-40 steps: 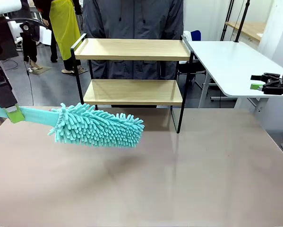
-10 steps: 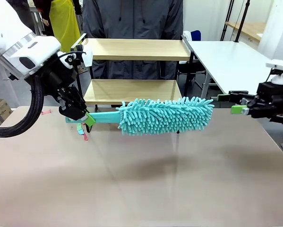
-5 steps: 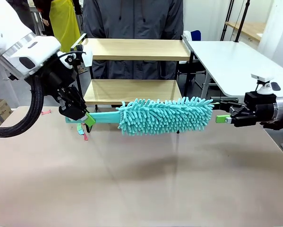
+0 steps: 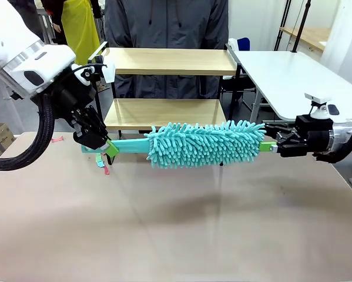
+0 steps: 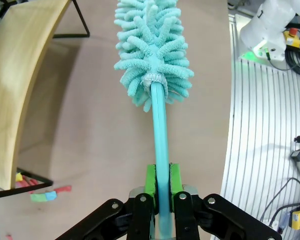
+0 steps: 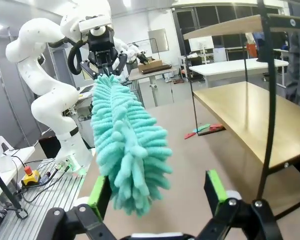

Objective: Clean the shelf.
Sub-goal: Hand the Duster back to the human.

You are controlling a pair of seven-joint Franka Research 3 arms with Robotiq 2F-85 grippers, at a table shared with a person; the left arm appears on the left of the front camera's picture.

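Turquoise duster (image 4: 205,143) clamped in left gripper (image 4: 109,149); right gripper (image 4: 270,144) spread at tip

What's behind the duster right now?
Behind the duster stands the shelf; its lower board shows above the fluffy head, whose bulk hides the right front leg just above its foot. A person stands beyond it.

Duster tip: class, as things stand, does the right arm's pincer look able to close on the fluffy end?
Probably yes. The right pincer stands open at the duster tip, its green pads either side of the fluff in the right wrist view. The left pincer holds the handle, steadying it in front of the shelf.
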